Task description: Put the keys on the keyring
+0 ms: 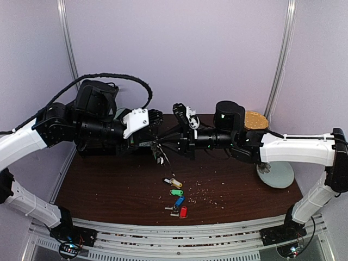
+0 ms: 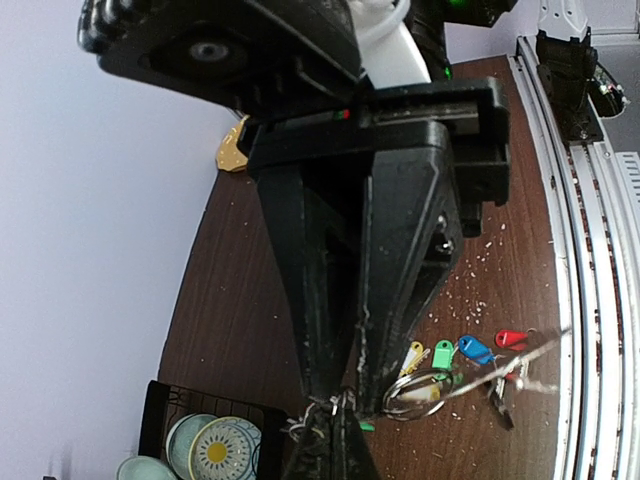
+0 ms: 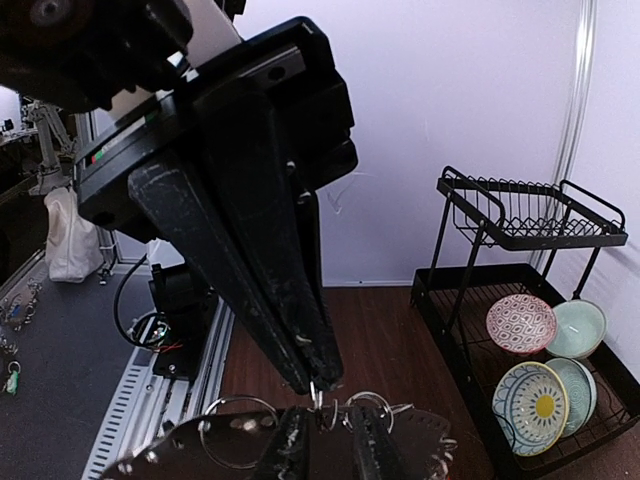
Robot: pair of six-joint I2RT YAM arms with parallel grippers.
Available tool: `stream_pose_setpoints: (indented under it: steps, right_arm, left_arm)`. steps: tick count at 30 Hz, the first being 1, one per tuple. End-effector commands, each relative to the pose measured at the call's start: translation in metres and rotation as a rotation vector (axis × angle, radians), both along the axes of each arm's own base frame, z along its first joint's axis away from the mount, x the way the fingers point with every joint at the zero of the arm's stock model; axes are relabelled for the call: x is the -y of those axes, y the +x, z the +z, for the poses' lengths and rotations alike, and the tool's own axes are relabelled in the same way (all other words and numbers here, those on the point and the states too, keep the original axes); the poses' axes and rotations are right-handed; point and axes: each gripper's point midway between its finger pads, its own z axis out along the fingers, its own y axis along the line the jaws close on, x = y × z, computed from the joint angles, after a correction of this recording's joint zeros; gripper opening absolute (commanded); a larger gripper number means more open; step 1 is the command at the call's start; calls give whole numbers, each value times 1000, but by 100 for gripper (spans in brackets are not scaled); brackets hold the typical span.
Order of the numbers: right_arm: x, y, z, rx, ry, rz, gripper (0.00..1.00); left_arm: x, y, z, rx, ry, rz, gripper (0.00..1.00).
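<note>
**Both arms meeting mid-air over the ring**

You're working with the left gripper point(image 1: 155, 120) and right gripper point(image 1: 179, 117) nose to nose above the table point(image 1: 109, 185). Left fingers are pressed together on the keyring point(image 2: 420, 392); the right ones look nearly closed at a small ring, can't tell if they're gripping. The wire's looking thin, springy and slippery, so pinch by the gap. Loose keys point(image 1: 176, 197) are lying below, light: grab them by the tags.
</note>
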Motion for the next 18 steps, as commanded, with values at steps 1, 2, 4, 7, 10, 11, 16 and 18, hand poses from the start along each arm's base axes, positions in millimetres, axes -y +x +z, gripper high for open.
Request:
stream_pose_setpoints:
  steps: [1, 2, 4, 7, 10, 11, 16, 18]
  right_arm:
    - [-2, 2, 2, 41, -16, -42, 18]
    - [-3, 2, 2, 46, -16, -35, 18]
    - [-4, -1, 3, 51, -14, -23, 20]
    - [-6, -5, 4, 60, -12, -13, 10]
    - [-6, -10, 5, 68, -6, 6, 2]
    - [-6, -10, 6, 70, -2, 10, 0]
    - [-2, -13, 9, 65, 30, 9, 0]
    - [4, -16, 18, 74, 85, 3, 0]
  left_arm:
    - [7, 0, 24, 38, -97, -11, 0]
    - [7, 0, 24, 39, -97, -13, 0]
    - [8, 1, 22, 37, -90, -11, 0]
    - [8, 1, 18, 34, -82, -10, 0]
    - [9, 1, 16, 28, -75, -16, 0]
    - [9, 0, 16, 26, -75, -18, 0]
    - [13, -4, 24, -3, -131, -25, 4]
    - [12, 2, 34, -3, -204, 26, 35]
